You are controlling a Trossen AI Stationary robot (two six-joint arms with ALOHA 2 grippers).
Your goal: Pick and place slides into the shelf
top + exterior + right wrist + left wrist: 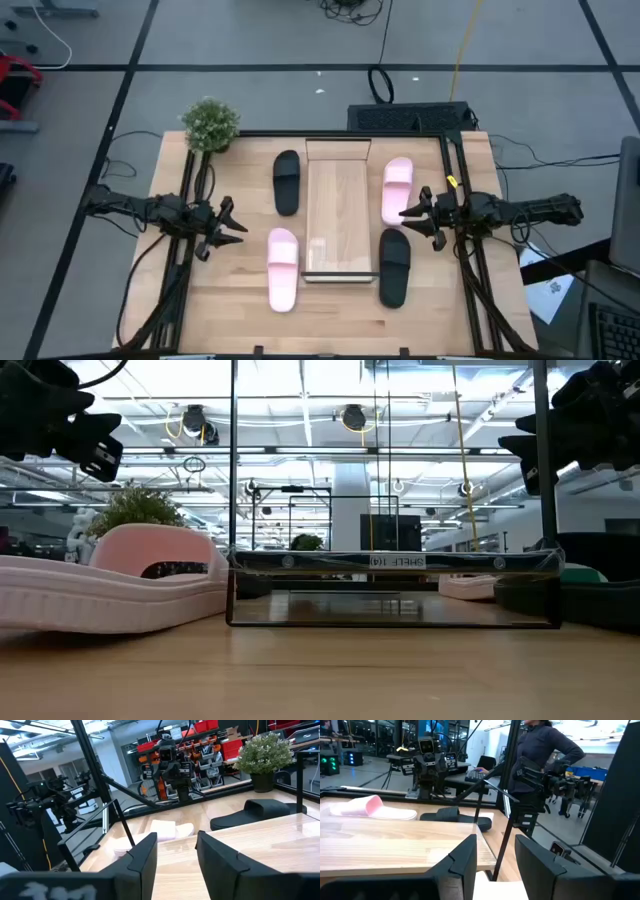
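The shelf [338, 205] lies in the middle of the table, a narrow see-through rack with a wood-toned top [390, 592]. A black slide [287, 182] and a pink slide [282, 268] rest flat on their soles to its left. A pink slide [397, 190] and a black slide [394, 266] rest the same way to its right. My left gripper [232, 222] hovers open left of the shelf, above the table, between the two left slides. My right gripper [408, 215] hovers open right of the shelf, between the two right slides. Both point at the shelf.
A potted plant [210, 124] stands at the table's far left corner. A dark frame of thin posts [234, 480] rises around the work area. Bare wood lies along the table's near edge [330, 325]. A person [545, 745] stands beyond the table's right side.
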